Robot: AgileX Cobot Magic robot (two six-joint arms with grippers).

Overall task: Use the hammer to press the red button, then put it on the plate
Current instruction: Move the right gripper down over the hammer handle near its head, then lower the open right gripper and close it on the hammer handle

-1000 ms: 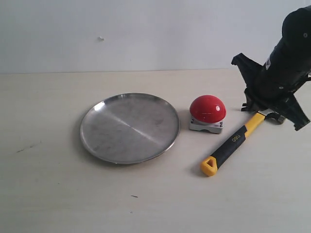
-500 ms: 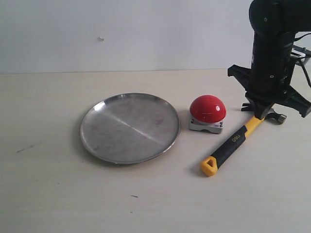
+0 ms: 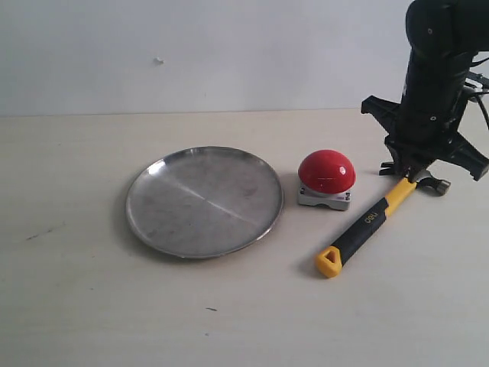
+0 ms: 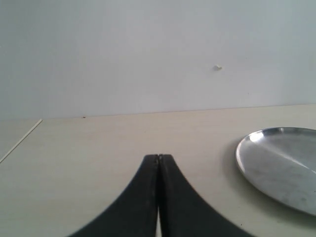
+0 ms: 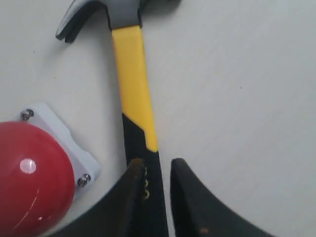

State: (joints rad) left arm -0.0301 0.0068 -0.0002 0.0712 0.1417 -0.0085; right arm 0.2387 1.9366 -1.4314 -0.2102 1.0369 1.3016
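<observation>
Yellow-and-black hammer [image 3: 372,219] lies flat on the counter [image 3: 229,321], just right of the red button [image 3: 326,171], head far, loop end near. The plate [image 3: 153,183] sits left of the button.

Step in hand: pickup. The right end effector [image 3: 410,174] stands over the handle close to the head. The right wrist view shows what the exterior view hides: jaws partly apart, still above the hammer, nothing clamped.

Next move, in my judgement: open wider, lower around the handle, close firmly, lift, then bring the head over the dome.

The left end effector [image 4: 159,168], seen only in its own wrist view, is fully closed and empty, with the plate's rim in sight.
</observation>
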